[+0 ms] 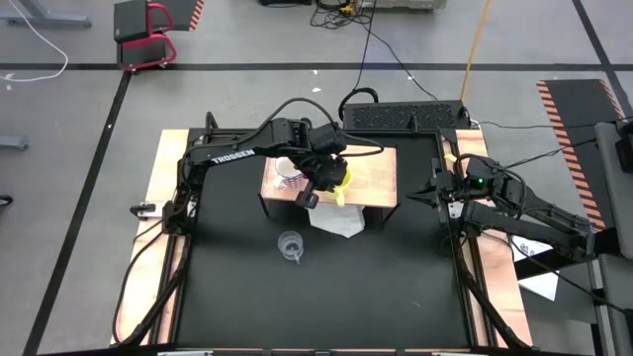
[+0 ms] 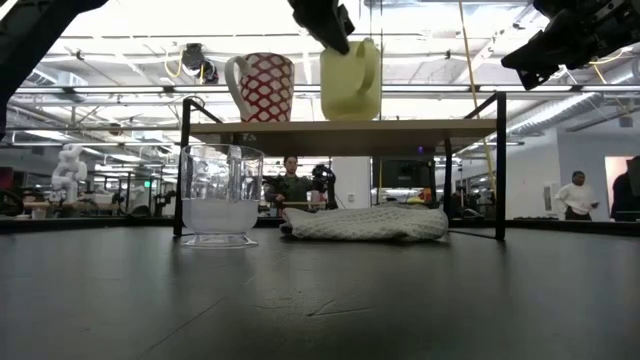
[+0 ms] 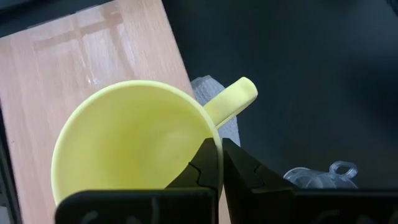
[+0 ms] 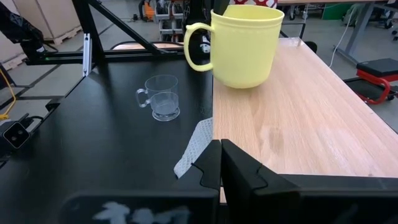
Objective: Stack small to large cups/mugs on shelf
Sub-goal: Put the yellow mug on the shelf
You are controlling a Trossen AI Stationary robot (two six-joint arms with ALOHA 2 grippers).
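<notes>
Two mugs [image 2: 262,86] on shelf [image 2: 340,125]

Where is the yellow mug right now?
The yellow mug is on the shelf, held at its rim by the left gripper, beside the white patterned mug; the cloth lies below.

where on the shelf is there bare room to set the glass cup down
The shelf is bare on its right part, between the yellow mug and the shelf's right edge. The left part is crowded: the white mug stands there, and the left gripper, shut on the yellow mug's rim, hangs over the middle. The glass cup stands on the black tabletop.
</notes>
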